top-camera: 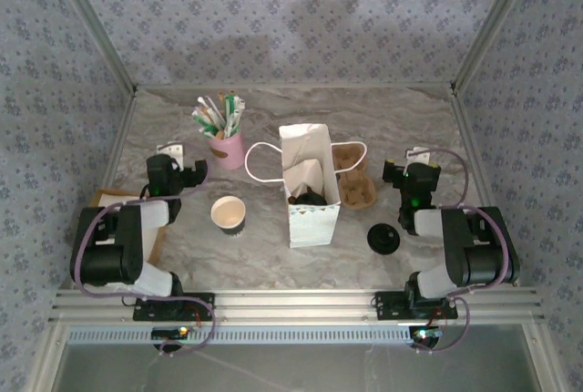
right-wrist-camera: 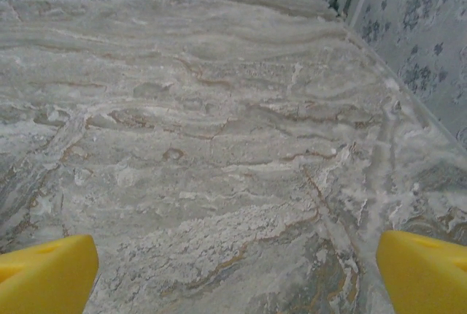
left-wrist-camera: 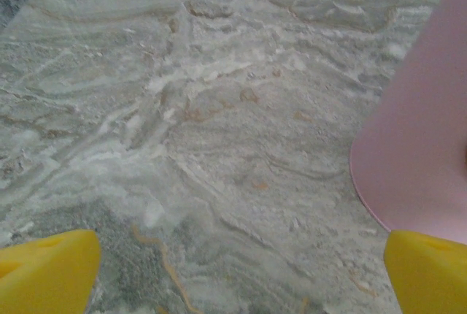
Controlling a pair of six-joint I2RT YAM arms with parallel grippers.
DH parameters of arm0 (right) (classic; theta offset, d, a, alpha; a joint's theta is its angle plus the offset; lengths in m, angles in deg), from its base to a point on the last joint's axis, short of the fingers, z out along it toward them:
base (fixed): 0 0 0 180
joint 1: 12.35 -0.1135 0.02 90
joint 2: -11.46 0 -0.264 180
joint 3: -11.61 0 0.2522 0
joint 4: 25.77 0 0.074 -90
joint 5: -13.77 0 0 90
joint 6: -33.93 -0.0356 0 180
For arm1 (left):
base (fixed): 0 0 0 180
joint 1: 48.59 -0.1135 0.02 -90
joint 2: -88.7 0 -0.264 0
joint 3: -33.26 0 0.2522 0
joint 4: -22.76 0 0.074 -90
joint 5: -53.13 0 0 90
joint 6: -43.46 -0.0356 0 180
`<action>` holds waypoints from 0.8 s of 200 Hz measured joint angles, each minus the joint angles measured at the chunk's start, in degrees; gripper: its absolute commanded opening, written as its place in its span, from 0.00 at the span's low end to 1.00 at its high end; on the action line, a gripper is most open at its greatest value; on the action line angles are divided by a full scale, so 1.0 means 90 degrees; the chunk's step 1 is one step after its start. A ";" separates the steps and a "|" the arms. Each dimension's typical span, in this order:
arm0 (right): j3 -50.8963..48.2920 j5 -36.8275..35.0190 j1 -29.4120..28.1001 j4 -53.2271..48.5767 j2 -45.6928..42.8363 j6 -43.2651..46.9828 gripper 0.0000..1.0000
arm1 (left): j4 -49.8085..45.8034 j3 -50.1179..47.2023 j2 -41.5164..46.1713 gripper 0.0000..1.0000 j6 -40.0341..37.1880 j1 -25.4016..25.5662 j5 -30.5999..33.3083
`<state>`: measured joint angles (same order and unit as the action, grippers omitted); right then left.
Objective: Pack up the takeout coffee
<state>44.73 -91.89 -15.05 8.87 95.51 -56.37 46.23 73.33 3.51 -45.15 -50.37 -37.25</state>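
Blue patterned walls (top-camera: 291, 18) enclose a grey marbled bench (top-camera: 273, 264). Both arms sit folded low at its near edge, reaching forward over bare marble. A white paper bag (top-camera: 310, 214) stands open mid-bench, with the lidless coffee cup (top-camera: 228, 213) just left of it and a black lid (top-camera: 383, 239) to its right. The left claw (left-wrist-camera: 237, 274) is beside a pink holder (left-wrist-camera: 423, 146), jaws wide apart. The right claw (right-wrist-camera: 237, 270) is likewise spread and empty.

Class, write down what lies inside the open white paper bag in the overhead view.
Through the mouth of the white paper bag a dark object shows, with a pale folded piece beside it. The bag's walls cover the bottom, so what they are stays unclear.
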 measured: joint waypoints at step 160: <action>0.0107 0.0624 0.0352 0.0214 0.0350 0.0131 1.00 | 0.0869 -0.0384 -0.0257 0.99 0.0066 0.0000 0.0066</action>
<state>45.69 -86.27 -11.88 10.79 98.66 -55.19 54.06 69.88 1.19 -44.56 -50.37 -36.66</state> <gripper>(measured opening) 0.998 0.996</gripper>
